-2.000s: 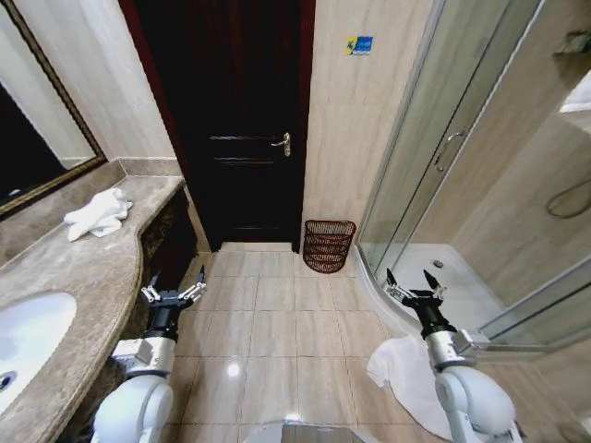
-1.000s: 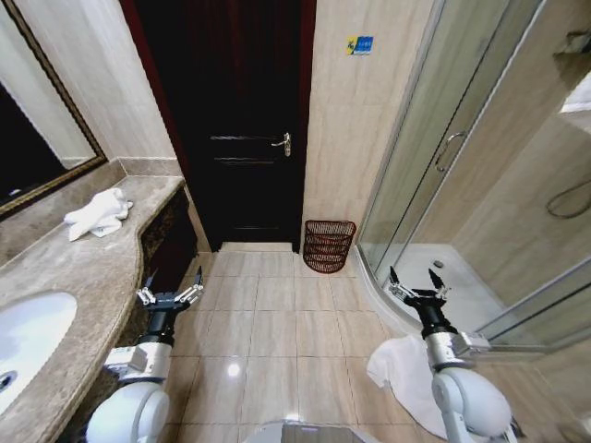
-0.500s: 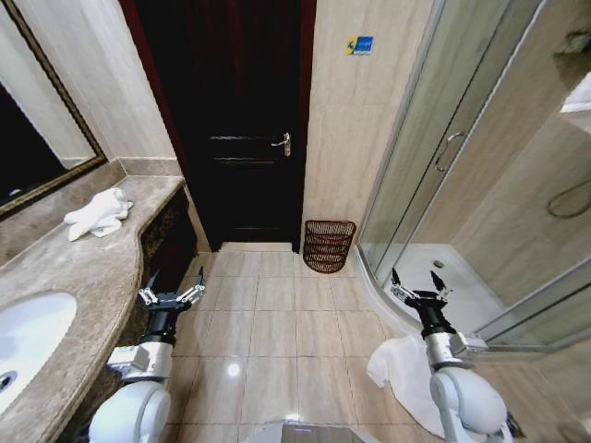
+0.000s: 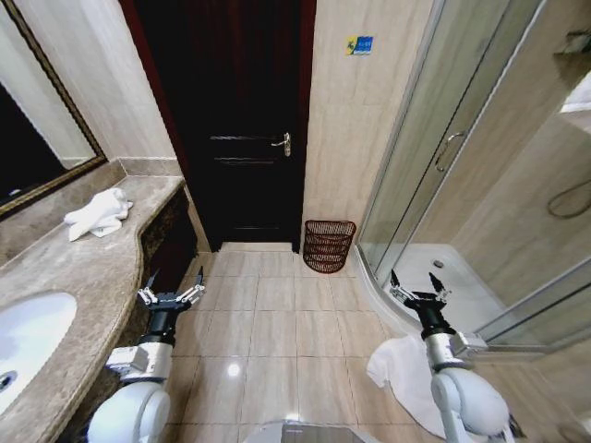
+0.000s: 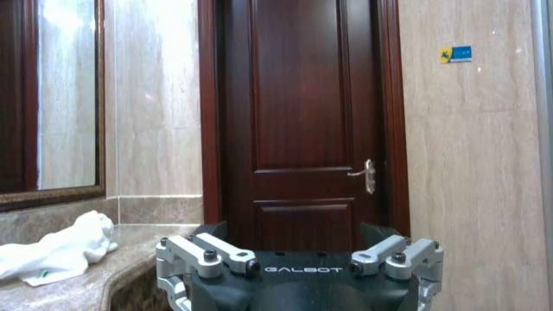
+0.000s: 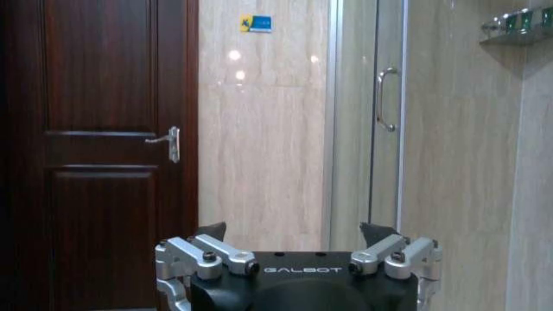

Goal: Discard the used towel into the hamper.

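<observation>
A crumpled white towel lies on the marble counter at the left, well ahead of my left gripper; the left wrist view has the same towel on the counter ledge. A second white towel lies on the floor tiles beside my right arm. The hamper, a dark red-brown openwork basket, stands against the wall between the door and the shower. My left gripper and my right gripper both point forward, open and holding nothing.
A dark wooden door stands shut straight ahead. A glass shower enclosure with a raised curved rim fills the right side. A white sink sits in the counter at near left. Tiled floor lies open between my arms up to the hamper.
Both arms have shifted only slightly over the two seconds. The towels and the hamper have not moved.
</observation>
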Tool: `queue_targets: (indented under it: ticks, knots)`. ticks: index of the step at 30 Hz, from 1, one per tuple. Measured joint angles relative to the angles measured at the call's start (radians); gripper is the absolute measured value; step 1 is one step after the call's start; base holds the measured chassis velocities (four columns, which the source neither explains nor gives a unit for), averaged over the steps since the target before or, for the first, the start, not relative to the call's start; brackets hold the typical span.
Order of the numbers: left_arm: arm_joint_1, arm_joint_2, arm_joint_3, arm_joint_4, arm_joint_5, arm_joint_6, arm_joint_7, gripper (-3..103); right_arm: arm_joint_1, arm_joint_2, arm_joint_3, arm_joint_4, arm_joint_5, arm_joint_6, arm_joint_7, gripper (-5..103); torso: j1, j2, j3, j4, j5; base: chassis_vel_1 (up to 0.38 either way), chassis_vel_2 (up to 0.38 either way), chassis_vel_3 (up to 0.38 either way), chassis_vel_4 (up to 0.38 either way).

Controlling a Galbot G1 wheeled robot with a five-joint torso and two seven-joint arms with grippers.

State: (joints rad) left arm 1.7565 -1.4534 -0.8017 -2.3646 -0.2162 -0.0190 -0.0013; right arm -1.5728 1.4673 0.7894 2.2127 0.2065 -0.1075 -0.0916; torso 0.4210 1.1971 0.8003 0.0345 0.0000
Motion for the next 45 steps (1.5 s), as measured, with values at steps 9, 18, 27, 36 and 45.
queue_targets:
  ticks: [9, 18, 27, 36, 45]
  knots:
    - [0.006, -0.004, 0.000, -0.004, 0.003, -0.006, 0.000, 100, -0.003, -0.005, 0.007, -0.003, 0.004, 0.021, 0.003, 100, 0.000, 0.000, 0.000, 0.0000, 0.0000, 0.000, 0.000, 0.000, 0.000]
    - [0.011, -0.007, 0.000, -0.001, 0.002, -0.025, -0.002, 100, -0.015, 0.000, 0.002, -0.005, -0.001, 0.038, 0.007, 100, 0.000, 0.000, 0.000, 0.0000, 0.0000, -0.002, 0.003, 0.001, -0.006]
    - [0.023, -0.013, -0.002, -0.002, 0.001, -0.039, -0.002, 100, -0.019, 0.004, -0.001, -0.008, -0.008, 0.049, 0.006, 100, 0.000, 0.000, 0.000, 0.0000, 0.0000, 0.000, 0.000, 0.000, 0.000]
    - [0.030, -0.014, -0.005, -0.004, 0.003, -0.047, -0.002, 100, -0.017, 0.007, -0.009, -0.024, -0.012, 0.061, 0.004, 100, 0.000, 0.000, 0.000, 0.0000, 0.0000, 0.000, 0.000, 0.000, 0.000]
    - [0.031, -0.014, -0.003, -0.006, 0.003, -0.049, -0.001, 100, -0.017, 0.001, -0.013, -0.026, -0.014, 0.063, 0.003, 100, 0.000, 0.000, 0.000, 0.0000, 0.0001, -0.011, 0.004, 0.006, -0.012]
